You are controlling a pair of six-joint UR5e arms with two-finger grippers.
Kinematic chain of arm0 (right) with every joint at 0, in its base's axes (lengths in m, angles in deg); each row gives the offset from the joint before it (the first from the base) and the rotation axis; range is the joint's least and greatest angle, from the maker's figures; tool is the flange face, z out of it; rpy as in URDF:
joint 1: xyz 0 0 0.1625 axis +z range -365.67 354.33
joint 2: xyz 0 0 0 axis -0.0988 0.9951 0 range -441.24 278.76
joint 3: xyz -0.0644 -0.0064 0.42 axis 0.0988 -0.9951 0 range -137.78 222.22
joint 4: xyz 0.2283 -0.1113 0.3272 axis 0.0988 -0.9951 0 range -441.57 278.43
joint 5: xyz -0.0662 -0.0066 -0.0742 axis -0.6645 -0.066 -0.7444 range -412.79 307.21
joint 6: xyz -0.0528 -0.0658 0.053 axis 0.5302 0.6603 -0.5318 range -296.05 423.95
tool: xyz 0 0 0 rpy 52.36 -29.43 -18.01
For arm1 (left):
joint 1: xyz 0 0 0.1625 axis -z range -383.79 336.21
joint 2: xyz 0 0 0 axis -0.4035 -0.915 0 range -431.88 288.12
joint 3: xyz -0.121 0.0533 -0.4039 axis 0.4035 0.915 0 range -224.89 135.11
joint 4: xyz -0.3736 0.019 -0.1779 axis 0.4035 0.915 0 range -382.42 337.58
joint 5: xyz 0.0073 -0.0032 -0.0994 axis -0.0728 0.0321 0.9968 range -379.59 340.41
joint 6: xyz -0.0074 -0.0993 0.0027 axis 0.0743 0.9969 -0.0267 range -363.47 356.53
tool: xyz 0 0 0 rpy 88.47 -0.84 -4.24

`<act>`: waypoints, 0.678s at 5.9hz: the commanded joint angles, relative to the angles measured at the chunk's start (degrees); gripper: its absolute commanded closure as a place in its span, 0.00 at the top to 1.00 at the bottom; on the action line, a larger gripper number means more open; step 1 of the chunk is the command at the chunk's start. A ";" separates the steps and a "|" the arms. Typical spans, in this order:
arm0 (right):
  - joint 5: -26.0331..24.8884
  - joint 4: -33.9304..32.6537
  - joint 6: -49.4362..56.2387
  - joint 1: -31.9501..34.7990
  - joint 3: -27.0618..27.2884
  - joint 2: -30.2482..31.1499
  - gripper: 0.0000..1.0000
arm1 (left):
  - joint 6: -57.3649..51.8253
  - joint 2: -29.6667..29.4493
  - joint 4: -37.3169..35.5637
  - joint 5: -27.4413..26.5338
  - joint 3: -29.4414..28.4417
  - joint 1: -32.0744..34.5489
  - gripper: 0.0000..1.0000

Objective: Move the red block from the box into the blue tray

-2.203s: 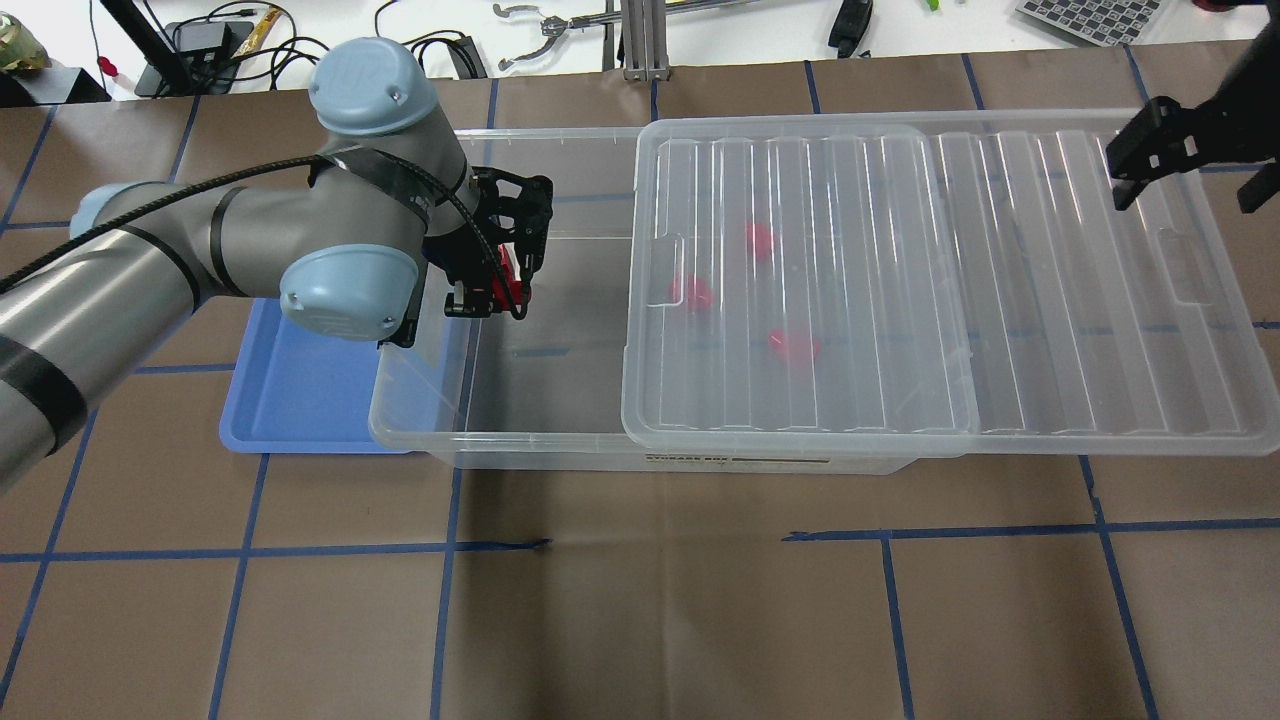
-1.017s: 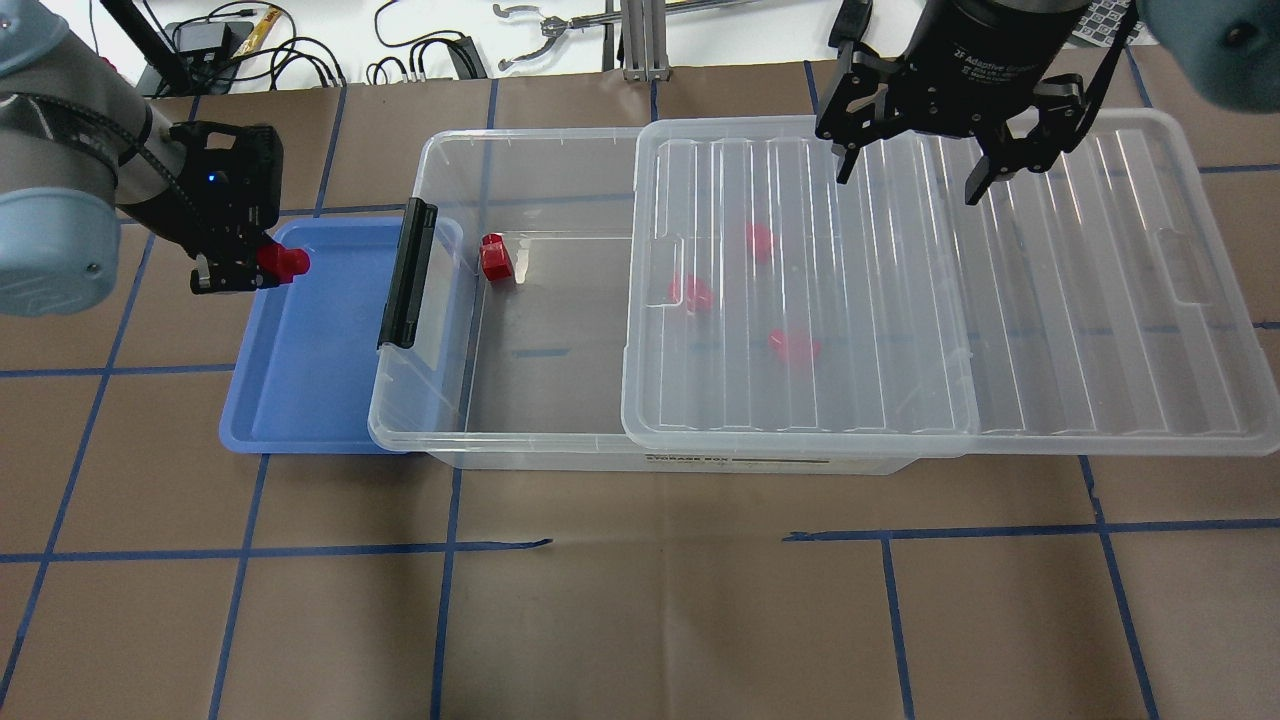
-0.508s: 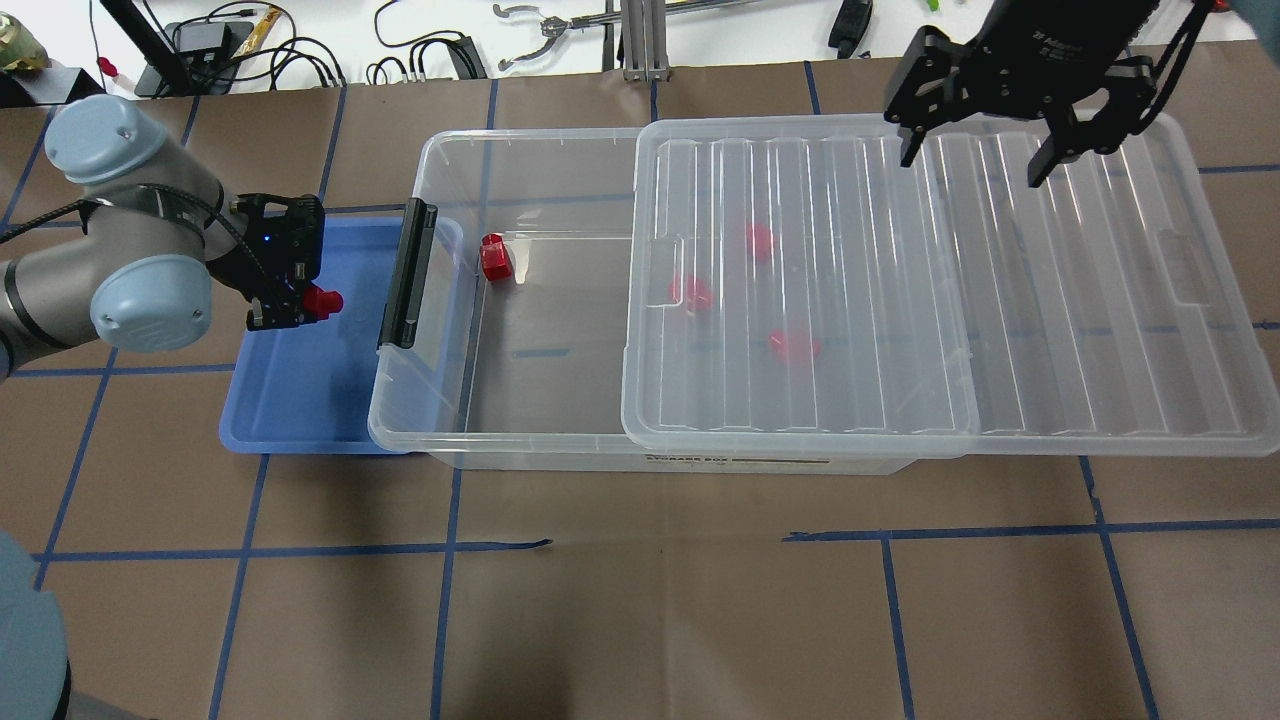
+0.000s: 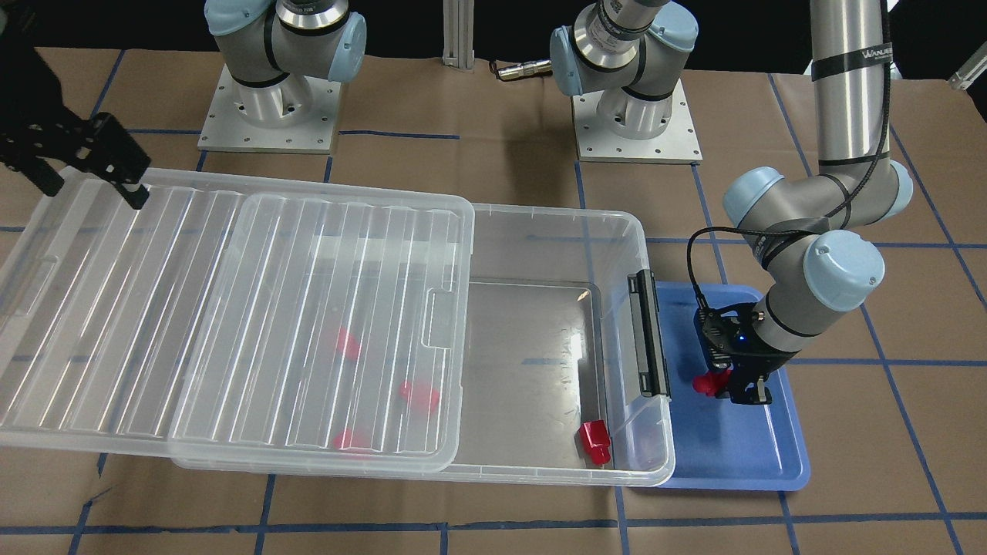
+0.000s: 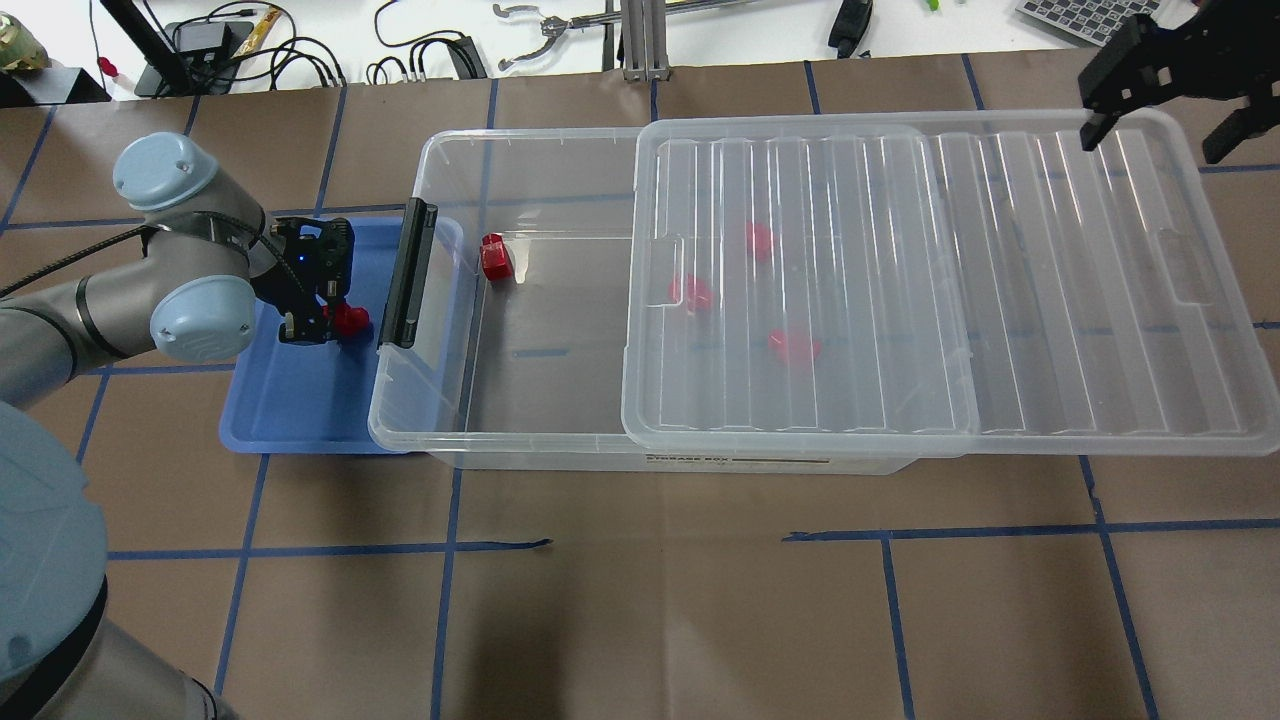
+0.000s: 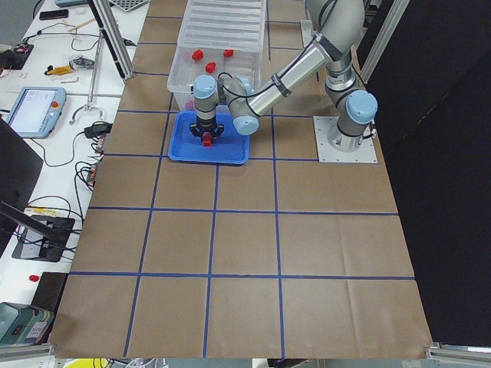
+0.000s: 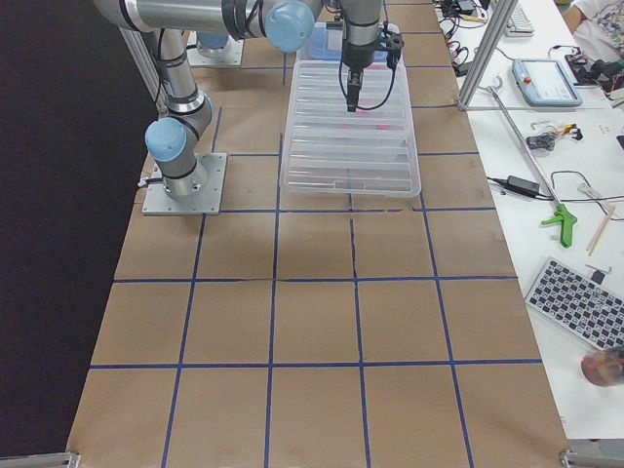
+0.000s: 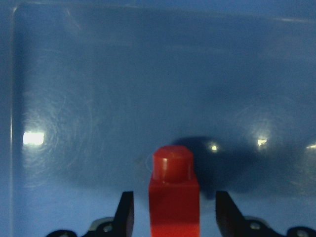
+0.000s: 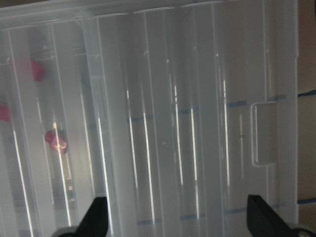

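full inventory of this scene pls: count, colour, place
table: one, brown, blue tape grid
box: one, clear, mid-table
lid: one, clear, slid partway off box
blue tray: one, blue, at box's end
latch: one, black, box end nearest tray
red blocks: five, red; one over tray between left gripper fingers; one in box's open part; three under lid
keyboard: one, grey, bench beyond table
left gripper: one, black, open over tray
right gripper: one, black, open over lid's far corner
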 commanded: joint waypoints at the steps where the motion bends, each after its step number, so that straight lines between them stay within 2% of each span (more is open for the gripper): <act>1: -1.81 -0.92 10.37 -9.48 0.09 -3.30 1.00 | 2.97 2.25 1.10 -0.10 -0.56 0.87 0.98; 3: -7.16 -1.62 14.27 -13.47 0.09 -5.51 1.00 | 8.85 10.83 14.66 -0.11 -3.01 3.24 0.94; 4: -9.71 -4.67 15.84 -13.92 1.14 -6.47 1.00 | 13.06 14.27 22.56 -0.10 -5.98 4.21 0.94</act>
